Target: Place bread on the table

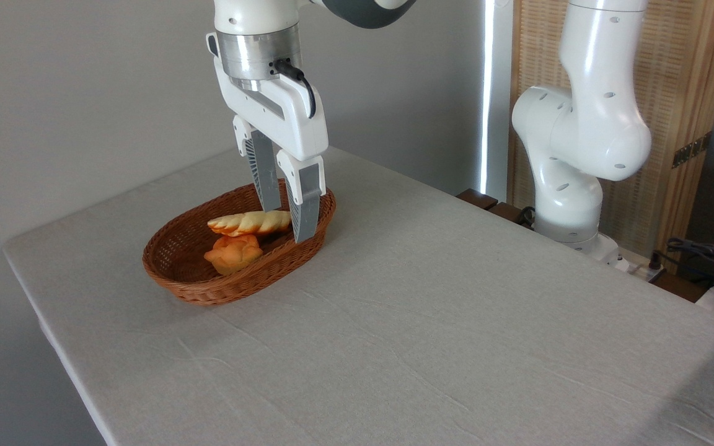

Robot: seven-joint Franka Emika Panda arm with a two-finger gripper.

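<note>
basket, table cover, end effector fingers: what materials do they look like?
Basket: woven wicker, brown, slightly glossy; the weave is visible. Table cover: light grey matte cloth, going by its wrinkles. End effector fingers: grey, ribbed, probably plastic or rubber, in white glossy housings.

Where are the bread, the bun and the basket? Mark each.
bread [245, 222], fixed camera, ridged middle of the loaf.
bun [233, 253], fixed camera, knobbly top.
basket [208, 294], fixed camera, near outer wall.
</note>
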